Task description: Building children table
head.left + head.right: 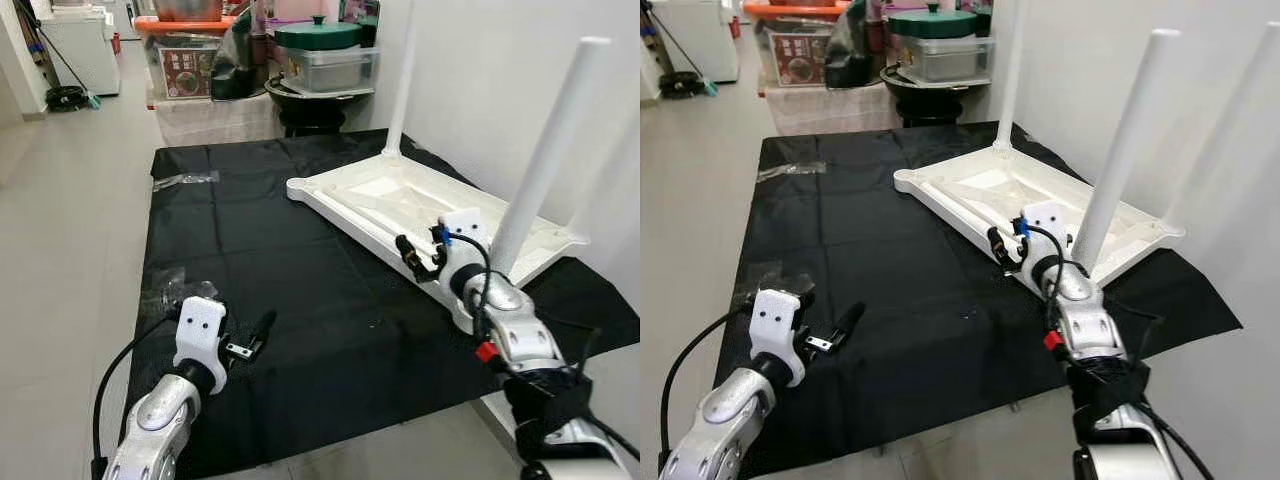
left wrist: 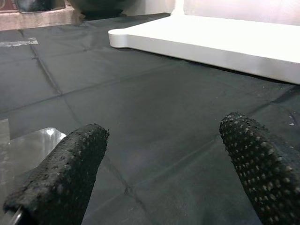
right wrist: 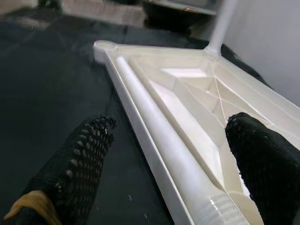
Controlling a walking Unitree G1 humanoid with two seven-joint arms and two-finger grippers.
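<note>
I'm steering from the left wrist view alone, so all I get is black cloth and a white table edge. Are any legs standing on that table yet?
Observer: Yes. On the upturned table top three white legs stand upright: the far leg, the near leg and the one at the right corner by the wall.
Operator: Where's the right gripper?
Observer: The right gripper is at the table top's near edge, fingers open on either side of a loose leg that lies inside the rim.
Operator: And my left one, seen from above?
Observer: The left gripper hovers low over the black cloth, well apart from the table top, beside a clear plastic bag.
</note>
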